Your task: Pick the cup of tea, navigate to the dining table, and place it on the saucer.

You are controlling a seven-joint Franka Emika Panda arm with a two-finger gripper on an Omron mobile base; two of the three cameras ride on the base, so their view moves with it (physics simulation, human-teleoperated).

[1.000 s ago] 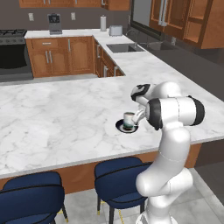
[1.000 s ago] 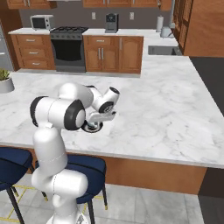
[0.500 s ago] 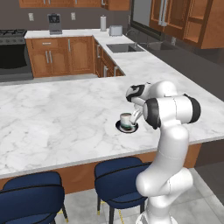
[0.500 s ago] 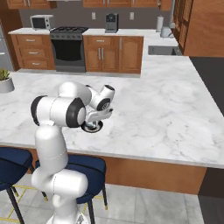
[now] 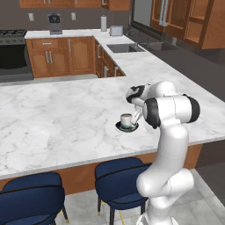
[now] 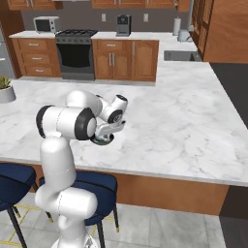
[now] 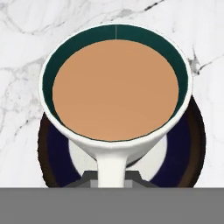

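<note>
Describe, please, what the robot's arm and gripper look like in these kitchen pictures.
The arm is glossy white, built of rounded tubular segments with dark grey to black bands at the joints. The gripper has a white hand body and two small dark grey finger tips. No cables or markings are visible.

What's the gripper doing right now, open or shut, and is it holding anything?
Gripper: shut on the handle of the cup of tea, which is over the saucer on the dining table.
</note>
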